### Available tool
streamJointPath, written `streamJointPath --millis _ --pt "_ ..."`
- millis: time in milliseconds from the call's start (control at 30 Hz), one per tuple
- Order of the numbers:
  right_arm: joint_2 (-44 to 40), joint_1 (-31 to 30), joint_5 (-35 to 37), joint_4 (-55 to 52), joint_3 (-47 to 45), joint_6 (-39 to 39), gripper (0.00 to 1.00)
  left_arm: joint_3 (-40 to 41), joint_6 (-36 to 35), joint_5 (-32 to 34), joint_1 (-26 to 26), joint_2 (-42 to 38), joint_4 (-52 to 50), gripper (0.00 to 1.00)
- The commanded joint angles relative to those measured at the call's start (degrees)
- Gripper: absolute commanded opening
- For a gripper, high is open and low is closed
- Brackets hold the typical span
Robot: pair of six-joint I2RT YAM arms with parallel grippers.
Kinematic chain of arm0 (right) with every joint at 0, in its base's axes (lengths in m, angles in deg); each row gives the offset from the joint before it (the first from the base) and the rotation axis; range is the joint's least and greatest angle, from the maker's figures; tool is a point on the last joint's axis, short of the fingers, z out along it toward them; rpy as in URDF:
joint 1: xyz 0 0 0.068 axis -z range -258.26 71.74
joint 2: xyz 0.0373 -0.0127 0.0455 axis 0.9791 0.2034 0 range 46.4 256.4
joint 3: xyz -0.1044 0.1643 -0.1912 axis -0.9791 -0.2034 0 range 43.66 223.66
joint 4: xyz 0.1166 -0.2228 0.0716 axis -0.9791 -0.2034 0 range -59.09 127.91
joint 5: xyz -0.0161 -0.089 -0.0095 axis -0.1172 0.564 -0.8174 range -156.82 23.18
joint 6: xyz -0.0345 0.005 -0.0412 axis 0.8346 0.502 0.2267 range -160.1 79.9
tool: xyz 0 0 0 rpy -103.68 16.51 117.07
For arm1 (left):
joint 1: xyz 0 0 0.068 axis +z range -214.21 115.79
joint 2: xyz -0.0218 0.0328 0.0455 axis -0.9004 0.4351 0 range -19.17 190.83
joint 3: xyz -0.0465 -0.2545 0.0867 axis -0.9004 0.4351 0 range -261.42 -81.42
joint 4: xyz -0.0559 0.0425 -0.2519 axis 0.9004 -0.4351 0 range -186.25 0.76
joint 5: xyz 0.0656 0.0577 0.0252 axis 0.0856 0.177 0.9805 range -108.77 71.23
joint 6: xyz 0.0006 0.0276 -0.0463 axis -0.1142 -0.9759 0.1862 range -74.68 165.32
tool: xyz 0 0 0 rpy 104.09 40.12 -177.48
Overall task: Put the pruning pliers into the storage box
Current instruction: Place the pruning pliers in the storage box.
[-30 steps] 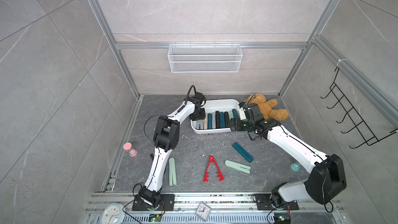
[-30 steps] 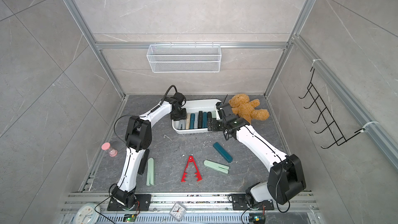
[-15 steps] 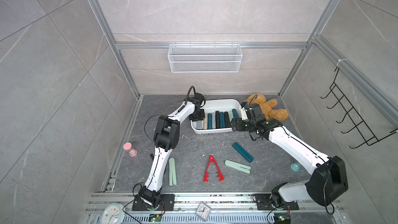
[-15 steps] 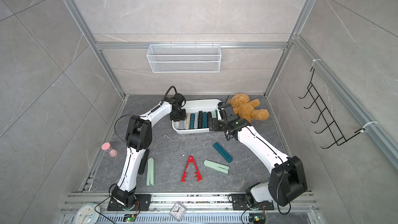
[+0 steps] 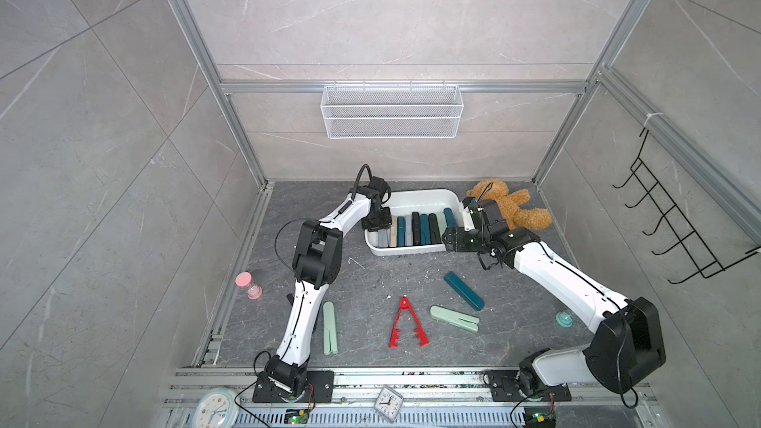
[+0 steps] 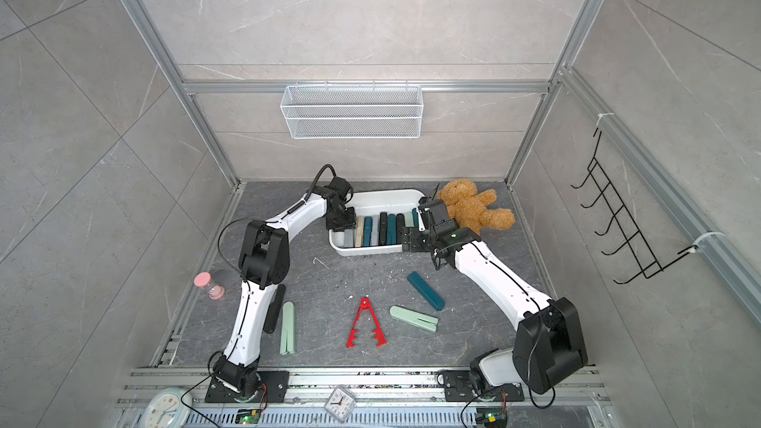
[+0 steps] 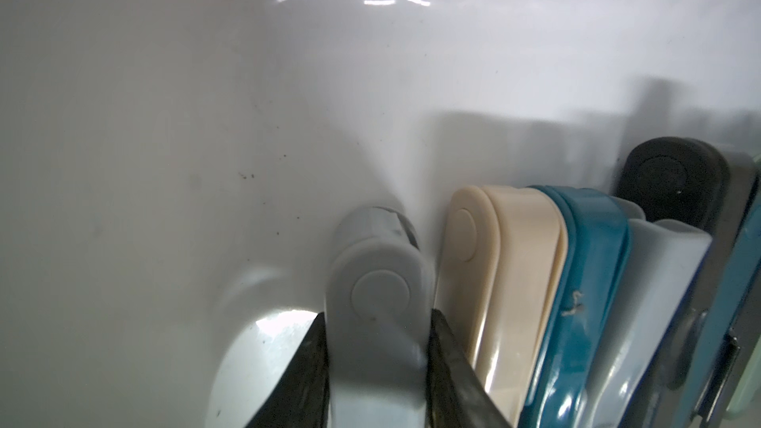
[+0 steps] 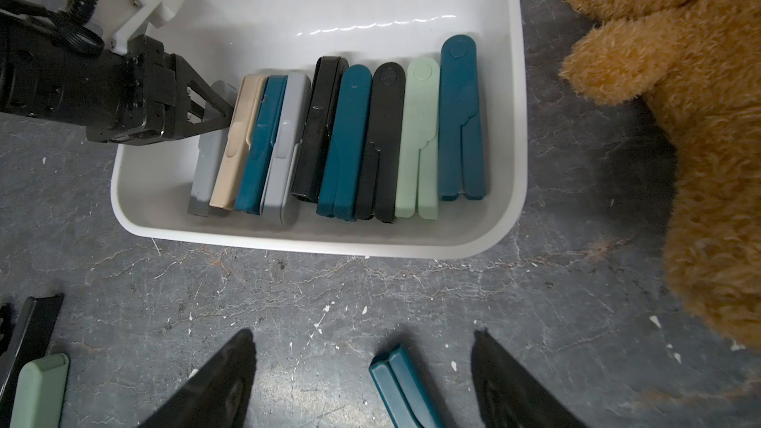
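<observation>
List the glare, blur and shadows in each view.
Left wrist view: hazy, with glare streaks on the box wall; the grey pliers are sharpest and the left fingers are blurred. Right wrist view: sharp, with a glare line on the box wall; the right fingers are soft. In both top views: even light, only faint shadows on the floor.

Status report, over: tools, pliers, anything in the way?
Left tool shut on grey pliers inside storage box, beside beige pliers. Right tool open, empty, near box. Red pliers, teal pliers lie on floor. Teddy bear beside box, not in the way.
</observation>
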Motion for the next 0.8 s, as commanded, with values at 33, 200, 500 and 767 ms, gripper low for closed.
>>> streamJointPath --millis 33,200,500,767 --pt "0.16 0.46 0.91 0.44 -1.29 -1.47 0.83 -0.12 1.82 -0.86 -0.08 -1.72 -0.24 0.28" --pt "0.24 0.67 0.47 0.94 -1.56 -1.94 0.83 -2.15 1.62 0.02 -0.08 -1.12 -0.85 0.42" --pt "0.16 0.73 0.21 1.14 -1.65 -2.17 0.83 -4.74 0.86 3.06 -0.13 -0.8 -2.92 0.51" --pt "0.16 1.04 0.21 1.08 -1.65 -2.28 0.83 -4.67 0.47 2.4 -0.08 0.3 -3.3 0.48"
